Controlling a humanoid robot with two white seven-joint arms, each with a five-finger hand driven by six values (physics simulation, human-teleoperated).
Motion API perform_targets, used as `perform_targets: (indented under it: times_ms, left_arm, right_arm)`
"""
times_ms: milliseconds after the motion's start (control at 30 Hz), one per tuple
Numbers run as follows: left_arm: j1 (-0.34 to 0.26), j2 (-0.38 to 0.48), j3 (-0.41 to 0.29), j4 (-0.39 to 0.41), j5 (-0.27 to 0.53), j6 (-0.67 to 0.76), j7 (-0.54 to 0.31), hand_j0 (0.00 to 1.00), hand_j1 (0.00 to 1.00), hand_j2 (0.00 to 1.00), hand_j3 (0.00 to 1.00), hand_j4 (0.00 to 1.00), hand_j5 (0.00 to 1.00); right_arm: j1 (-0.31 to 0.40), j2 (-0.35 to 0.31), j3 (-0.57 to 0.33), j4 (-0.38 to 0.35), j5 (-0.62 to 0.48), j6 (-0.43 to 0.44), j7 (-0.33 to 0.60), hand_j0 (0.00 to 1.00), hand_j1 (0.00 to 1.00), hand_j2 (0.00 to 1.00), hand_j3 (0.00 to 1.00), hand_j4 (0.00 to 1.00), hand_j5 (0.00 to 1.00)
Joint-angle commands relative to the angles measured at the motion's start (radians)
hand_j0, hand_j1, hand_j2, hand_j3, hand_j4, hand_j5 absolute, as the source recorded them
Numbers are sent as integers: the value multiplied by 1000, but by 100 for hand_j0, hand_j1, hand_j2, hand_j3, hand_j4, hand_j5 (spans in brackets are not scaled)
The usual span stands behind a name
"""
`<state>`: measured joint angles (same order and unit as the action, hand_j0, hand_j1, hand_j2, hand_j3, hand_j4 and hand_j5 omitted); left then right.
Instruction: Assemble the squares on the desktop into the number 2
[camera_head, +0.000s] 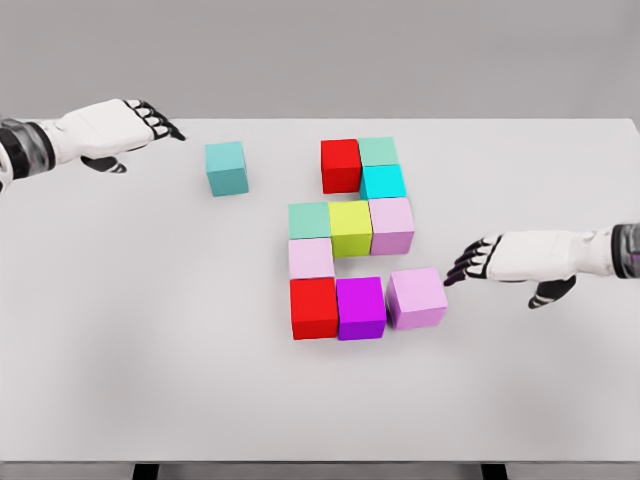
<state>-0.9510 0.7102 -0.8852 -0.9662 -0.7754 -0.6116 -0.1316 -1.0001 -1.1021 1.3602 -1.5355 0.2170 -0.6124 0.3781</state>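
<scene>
Lying just beyond the right hand (520, 258)'s loosely spread fingertips (462, 268), the light purple cube (417, 297) is untouched; the left hand (105, 128)'s relaxed fingers point toward the teal cube (227, 167).

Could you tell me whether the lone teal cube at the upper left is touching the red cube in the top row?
No, the lone teal cube sits apart on the white table, with bare surface between it and the top-row red cube.
</scene>
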Motion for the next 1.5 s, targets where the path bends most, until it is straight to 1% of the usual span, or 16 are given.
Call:
perform_targets:
  times_ms: [0, 33, 100, 200, 233, 267, 367, 567, 800, 933, 1033, 1467]
  left_arm:
    - [0, 6, -3, -5, -14, 1, -2, 80, 80, 80, 80, 80, 80]
    - [-2, -2, -3, -3, -36, 1, 0, 79, 79, 79, 79, 79, 79]
    - [-2, -17, -8, 1, -39, 1, -2, 79, 79, 79, 79, 79, 79]
    - [-8, -18, -34, 4, -39, 1, -6, 79, 79, 79, 79, 79, 79]
    - [-8, -23, -35, 4, -39, 1, -6, 79, 79, 79, 79, 79, 79]
    - [-8, -29, -37, 4, -39, 1, -6, 79, 79, 79, 79, 79, 79]
    - [-8, -34, -41, 4, -39, 1, -6, 79, 79, 79, 79, 79, 79]
    - [-18, -61, -75, 9, -54, 1, -14, 80, 80, 80, 80, 80, 80]
    - [-21, -75, -77, 43, -54, 1, -14, 80, 80, 80, 80, 80, 80]
    - [-34, -78, -77, 90, -57, 1, -14, 80, 80, 80, 80, 80, 80]
    - [-46, -115, -78, 124, -73, 1, -14, 80, 80, 80, 80, 80, 80]
    - [-57, -158, -78, 123, -74, 1, -14, 80, 80, 80, 80, 80, 80]
  right_arm:
    - [0, -1, 3, -14, 1, 2, 1, 99, 99, 99, 99, 99, 99]
    - [0, -1, 3, -14, 1, 2, 1, 99, 99, 99, 99, 99, 99]
    - [0, -1, 3, -14, 1, 2, -1, 99, 99, 99, 99, 99, 99]
    - [0, -1, 5, -18, 1, 2, 1, 99, 99, 99, 99, 99, 99]
    - [0, -1, 7, -38, 4, 2, 1, 99, 99, 99, 99, 99, 99]
    - [2, -2, 7, -41, 4, 2, 1, 99, 99, 99, 99, 99, 99]
    - [2, -1, 8, -43, 4, 2, 1, 99, 99, 99, 99, 99, 99]
    - [3, -1, 8, -41, 4, 2, 1, 99, 99, 99, 99, 99, 99]
    - [3, -2, 7, -31, -1, 2, 1, 99, 99, 99, 99, 99, 99]
    - [3, 1, 3, -32, -2, 2, 1, 99, 99, 99, 99, 99, 99]
    - [3, 1, 3, -34, -2, 2, 1, 99, 99, 99, 99, 99, 99]
    - [3, 8, 3, -38, -2, 2, 1, 99, 99, 99, 99, 99, 99]
